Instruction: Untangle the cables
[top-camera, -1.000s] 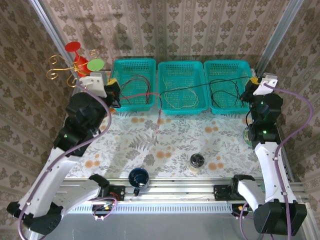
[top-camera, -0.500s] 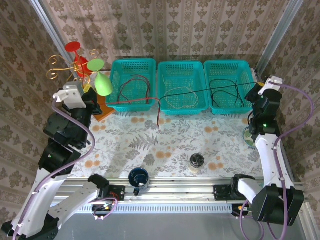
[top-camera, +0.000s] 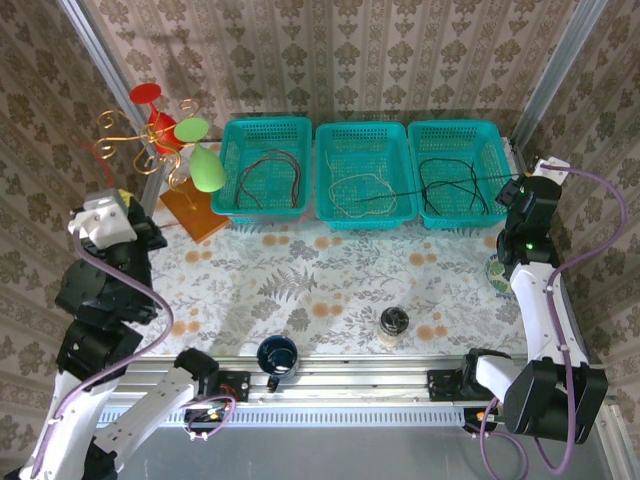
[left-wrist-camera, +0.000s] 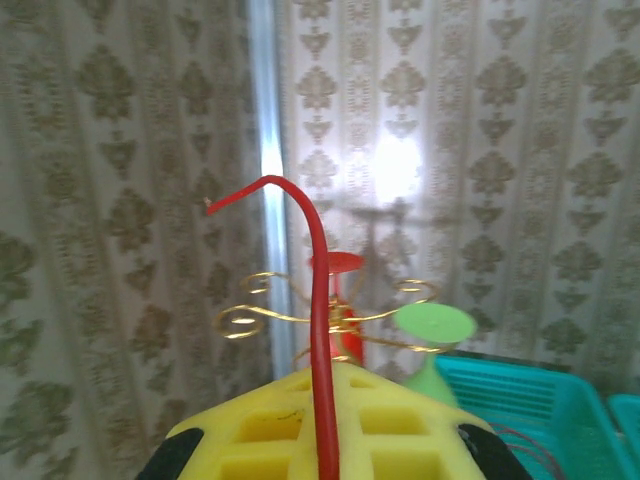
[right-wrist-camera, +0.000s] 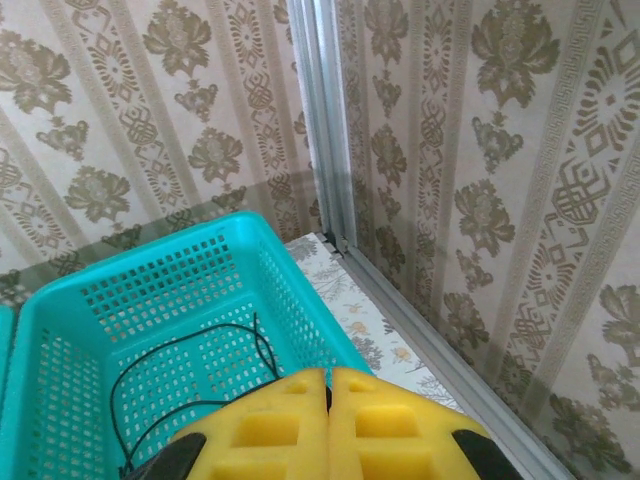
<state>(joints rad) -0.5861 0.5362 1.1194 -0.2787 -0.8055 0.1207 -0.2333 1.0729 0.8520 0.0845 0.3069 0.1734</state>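
My left gripper is far left of the table, shut on a bright red cable pinched between its yellow pads. The cable's free end curls up and left; the rest is hidden. A dark red cable loops in the left teal basket. A cream cable lies in the middle basket. A black cable coils in the right basket, trailing left into the middle one and right to my right gripper, whose pads are shut on it.
A gold wire stand with red and green cups sits on a wooden base at the back left, close to my left arm. A dark mug and a small jar stand near the front edge. A round object lies at the right edge.
My left arm has swung left and slightly to the front, away from the left basket, drawing the red cable off the table. My right gripper has shifted slightly right, still holding the black cable.
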